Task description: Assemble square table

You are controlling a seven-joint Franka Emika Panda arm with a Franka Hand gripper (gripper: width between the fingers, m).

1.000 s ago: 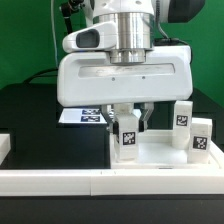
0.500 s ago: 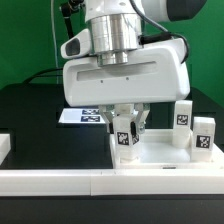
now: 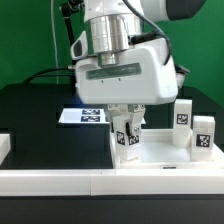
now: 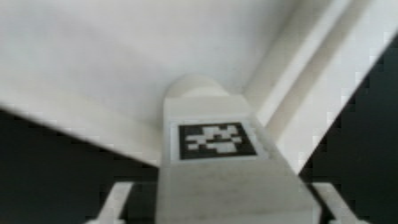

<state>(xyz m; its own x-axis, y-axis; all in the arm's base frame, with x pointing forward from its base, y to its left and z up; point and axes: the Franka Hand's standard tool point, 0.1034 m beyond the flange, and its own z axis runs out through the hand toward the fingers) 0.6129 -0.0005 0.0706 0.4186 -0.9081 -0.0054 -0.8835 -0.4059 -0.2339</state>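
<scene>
Leg in claw, wrist turning at tabletop corner.

Claw (image 3: pixel 127 128) part-closed on 1 tagged leg (image 3: pixel 127 139), fingers (image 4: pixel 118 200) on both its sides in the wrist view; leg upright at the corner of the square tabletop (image 3: pixel 160 152) nearest the exterior view's left. Vs 1 s ago the hand has rotated and tilted w/ the grip width unchanged, while the leg has barely shifted; looks like a screw-in turn, so this leg is prob. being fastened, though the seating itself is hidden, can't confirm. 2 more legs (image 3: pixel 184 122) stand near the top's edge on the exterior view's right. Marker board (image 3: pixel 88 116) lies behind on the black table (image 3: pixel 40 120).
</scene>
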